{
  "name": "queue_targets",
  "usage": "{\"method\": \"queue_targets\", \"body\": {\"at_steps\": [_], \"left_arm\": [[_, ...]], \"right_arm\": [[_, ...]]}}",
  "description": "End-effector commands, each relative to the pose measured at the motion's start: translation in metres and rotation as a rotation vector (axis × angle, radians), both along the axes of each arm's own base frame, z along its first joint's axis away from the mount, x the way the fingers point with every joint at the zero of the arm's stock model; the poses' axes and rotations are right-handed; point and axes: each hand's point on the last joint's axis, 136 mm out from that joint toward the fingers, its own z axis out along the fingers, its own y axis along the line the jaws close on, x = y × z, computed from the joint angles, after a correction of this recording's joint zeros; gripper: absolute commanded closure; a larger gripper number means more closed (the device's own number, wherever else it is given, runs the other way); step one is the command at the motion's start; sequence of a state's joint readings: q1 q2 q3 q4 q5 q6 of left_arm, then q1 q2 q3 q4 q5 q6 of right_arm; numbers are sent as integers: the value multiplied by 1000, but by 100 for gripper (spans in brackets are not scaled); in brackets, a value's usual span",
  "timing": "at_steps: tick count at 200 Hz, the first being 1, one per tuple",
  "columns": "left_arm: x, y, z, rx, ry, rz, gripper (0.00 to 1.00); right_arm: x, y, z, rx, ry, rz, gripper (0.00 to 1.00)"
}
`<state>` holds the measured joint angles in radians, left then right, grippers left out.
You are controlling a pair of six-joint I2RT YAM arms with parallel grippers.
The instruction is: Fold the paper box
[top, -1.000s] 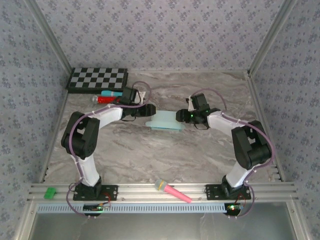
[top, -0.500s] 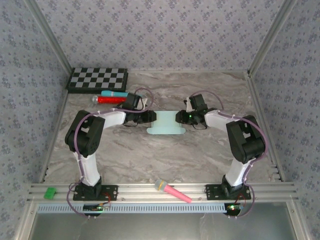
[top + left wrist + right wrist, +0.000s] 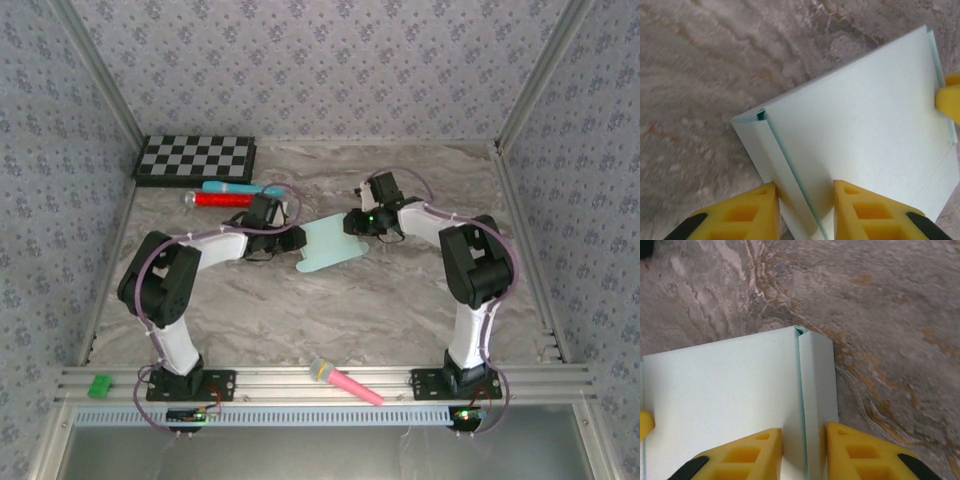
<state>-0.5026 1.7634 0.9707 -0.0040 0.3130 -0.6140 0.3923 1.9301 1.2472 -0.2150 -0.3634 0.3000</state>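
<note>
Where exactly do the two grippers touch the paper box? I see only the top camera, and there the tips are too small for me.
Observer: The left gripper straddles a narrow folded flap at one end of the paper box.
Operator: And the other one?
Observer: The right gripper straddles the other flap, at the opposite end.
Operator: Are they clamped shut?
Observer: I cannot tell; the space between the tips looks wider than each flap.

A robotics lab test cell is indicated: a marble-patterned surface (image 3: 330, 310) is enclosed by wallpapered panels (image 3: 320, 60) set in aluminium framing (image 3: 110, 95), and the cabled left arm (image 3: 165, 285) and right arm (image 3: 478, 270) are bolted to an extruded rail (image 3: 300, 382) at its near edge.
</note>
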Motion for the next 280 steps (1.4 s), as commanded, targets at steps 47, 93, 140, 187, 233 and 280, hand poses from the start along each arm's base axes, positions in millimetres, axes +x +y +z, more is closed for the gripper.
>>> {"method": "queue_targets", "body": {"at_steps": [47,93,140,187,233,280], "left_arm": [[-65,-5,-14,-40,137,35,64],[-86,-13,-15,-47,147,7,59],[-76,-2,25,35,25,-26,42],[-51,32,54,278,-151,-57,26],[-9,27,59,257,-240,-181,22],[21,8,54,173,-269,-290,19]], "right_arm": [[-30,21,-46,-187,154,276,72],[-14,25,-30,-206,105,281,70],[18,6,27,-143,-11,114,52],[13,-33,62,-55,-79,-58,48],[-29,-73,45,-33,-42,-190,47],[-76,-91,21,1,2,-269,48]]}}
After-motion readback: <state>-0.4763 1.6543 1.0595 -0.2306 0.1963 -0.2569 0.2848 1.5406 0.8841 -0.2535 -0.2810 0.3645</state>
